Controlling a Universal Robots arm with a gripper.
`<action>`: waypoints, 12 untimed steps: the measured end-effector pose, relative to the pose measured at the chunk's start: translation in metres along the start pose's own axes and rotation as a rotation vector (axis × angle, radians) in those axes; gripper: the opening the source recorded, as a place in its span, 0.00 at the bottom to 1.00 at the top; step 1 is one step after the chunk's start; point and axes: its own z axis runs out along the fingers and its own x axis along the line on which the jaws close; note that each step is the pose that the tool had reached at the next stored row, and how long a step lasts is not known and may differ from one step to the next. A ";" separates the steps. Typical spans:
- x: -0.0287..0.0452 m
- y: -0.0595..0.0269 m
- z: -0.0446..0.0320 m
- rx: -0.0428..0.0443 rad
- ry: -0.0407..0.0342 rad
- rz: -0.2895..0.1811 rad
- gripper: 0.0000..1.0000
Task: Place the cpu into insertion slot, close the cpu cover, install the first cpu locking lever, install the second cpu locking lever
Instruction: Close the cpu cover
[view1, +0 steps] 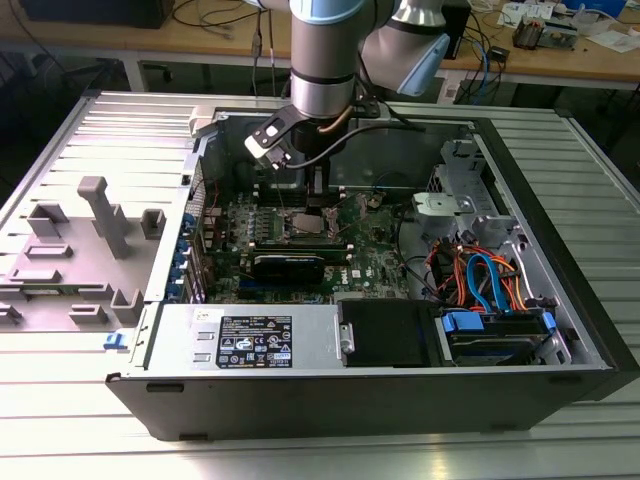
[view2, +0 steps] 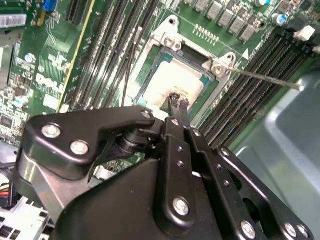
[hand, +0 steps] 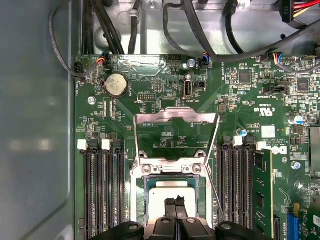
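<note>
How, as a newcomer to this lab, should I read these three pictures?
A grey robot arm reaches down into an open black computer case; that picture comes from a camera standing apart. The other two come from cameras on the arm's wrist. Its black end effector hangs close over the small silver-grey square cpu, which lies in the silvery-rimmed insertion slot on the green motherboard. The thin silvery frame-shaped cpu cover stands open. Nothing is held.

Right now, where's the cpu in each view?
Exterior view: cpu mid-board, right under the gripper.
First wrist view: cpu at the gripper tips, open cover beyond.
Second wrist view: cpu just past the gripper tips.
Shared landmark: the gripper.
</note>
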 end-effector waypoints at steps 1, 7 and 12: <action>0.0000 0.0000 -0.0007 0.0001 -0.0001 0.000 0.11; 0.0000 0.0047 -0.0011 0.0000 0.0000 0.000 0.11; 0.0001 0.0082 -0.0028 0.0000 -0.0004 0.000 0.11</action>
